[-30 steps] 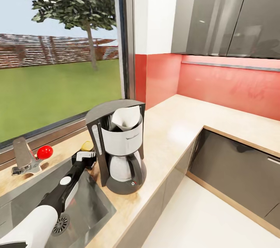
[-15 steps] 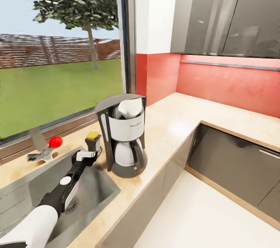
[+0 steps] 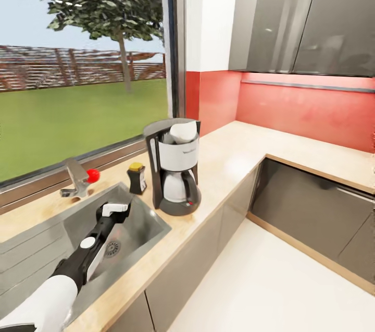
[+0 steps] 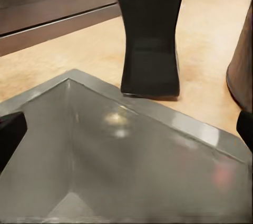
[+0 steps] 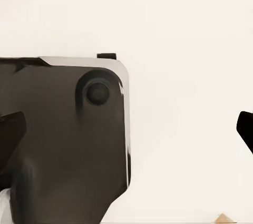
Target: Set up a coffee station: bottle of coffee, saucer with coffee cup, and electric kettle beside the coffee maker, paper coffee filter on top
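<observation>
One left pincer [image 3: 113, 210] over sink [image 3: 140, 228], spread open (empty), bottle of coffee [image 3: 137, 178] just beyond.

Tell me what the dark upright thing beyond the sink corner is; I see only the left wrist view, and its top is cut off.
Observer: It is the bottle of coffee; the head view shows its yellowish lid.
Operator: And the dark curve at my picture's edge?
Observer: The coffee maker, beside the bottle on the kitchen countertop, with the paper coffee filter in its top.
Operator: Where is my gripper?
Observer: The left gripper hangs open over the sink, short of the bottle.
</observation>
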Available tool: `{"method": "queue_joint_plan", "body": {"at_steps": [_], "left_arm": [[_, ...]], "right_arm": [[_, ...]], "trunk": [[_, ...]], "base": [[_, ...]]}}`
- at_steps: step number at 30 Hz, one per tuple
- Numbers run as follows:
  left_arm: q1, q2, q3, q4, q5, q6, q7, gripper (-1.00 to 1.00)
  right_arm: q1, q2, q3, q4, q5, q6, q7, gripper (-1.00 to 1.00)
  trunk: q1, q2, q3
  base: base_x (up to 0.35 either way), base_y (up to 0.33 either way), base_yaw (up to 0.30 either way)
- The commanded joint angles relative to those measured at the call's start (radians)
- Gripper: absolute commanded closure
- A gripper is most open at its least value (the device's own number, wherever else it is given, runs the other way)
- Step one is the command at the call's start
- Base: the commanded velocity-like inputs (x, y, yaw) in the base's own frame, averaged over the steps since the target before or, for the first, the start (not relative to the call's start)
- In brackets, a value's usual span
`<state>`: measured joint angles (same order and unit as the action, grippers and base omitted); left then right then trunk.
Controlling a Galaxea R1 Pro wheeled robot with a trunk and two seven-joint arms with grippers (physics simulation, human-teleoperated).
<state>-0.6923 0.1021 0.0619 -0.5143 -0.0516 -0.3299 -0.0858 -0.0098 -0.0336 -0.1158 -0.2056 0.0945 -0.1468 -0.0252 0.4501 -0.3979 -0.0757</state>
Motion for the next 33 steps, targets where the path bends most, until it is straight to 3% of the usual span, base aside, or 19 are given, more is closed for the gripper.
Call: {"method": "queue_joint_plan", "body": {"at_steps": [1, 4, 8, 19, 22, 23, 25, 33], "left_arm": [[0.003, -0.001, 0.006, -0.001, -0.004, -0.004, -0.008, -1.0], [0.039, -0.002, 0.003, -0.033, -0.002, -0.063, -0.015, -1.0], [0.059, -0.003, 0.0, -0.041, -0.002, -0.093, -0.027, -1.0], [0.067, -0.008, -0.004, -0.055, -0.009, -0.098, -0.029, -1.0], [0.068, -0.008, -0.017, -0.071, -0.008, -0.097, -0.028, -1.0], [0.082, -0.008, -0.046, -0.087, -0.008, -0.095, -0.028, -1.0], [0.087, -0.008, -0.059, -0.098, -0.008, -0.095, -0.028, -1.0], [0.097, -0.008, -0.069, -0.115, -0.005, -0.092, -0.028, -1.0]], "right_arm": [[-0.001, -0.001, -0.008, 0.001, 0.01, -0.004, -0.001, -1.0], [-0.001, -0.004, -0.01, -0.003, 0.007, -0.006, 0.0, -1.0], [-0.001, -0.005, -0.01, -0.027, 0.006, -0.005, 0.002, -1.0], [-0.001, 0.001, -0.006, -0.038, 0.008, -0.006, 0.002, -1.0], [-0.001, 0.004, -0.005, -0.04, 0.007, -0.007, 0.003, -1.0], [-0.001, 0.005, -0.005, -0.052, 0.006, -0.007, 0.002, -1.0], [-0.001, 0.006, -0.007, -0.067, 0.006, -0.006, 0.001, -1.0], [-0.001, 0.005, -0.011, -0.081, 0.005, -0.005, 0.002, -1.0]], "trunk": [[0.0, -0.002, -0.002], [0.0, -0.002, -0.002], [0.0, -0.002, -0.002], [0.0, -0.002, -0.002], [0.0, -0.002, -0.002], [0.0, -0.002, -0.002], [0.0, -0.002, -0.002], [0.0, -0.002, -0.002]], "base": [[-0.304, 0.001, 0.0], [-0.115, 0.0, 0.0], [-0.015, 0.0, 0.0], [-0.001, 0.0, 0.0], [0.0, 0.0, 0.0], [-0.123, -0.071, 0.0], [-0.182, -0.117, 0.0], [-0.245, -0.16, -0.166]]}}
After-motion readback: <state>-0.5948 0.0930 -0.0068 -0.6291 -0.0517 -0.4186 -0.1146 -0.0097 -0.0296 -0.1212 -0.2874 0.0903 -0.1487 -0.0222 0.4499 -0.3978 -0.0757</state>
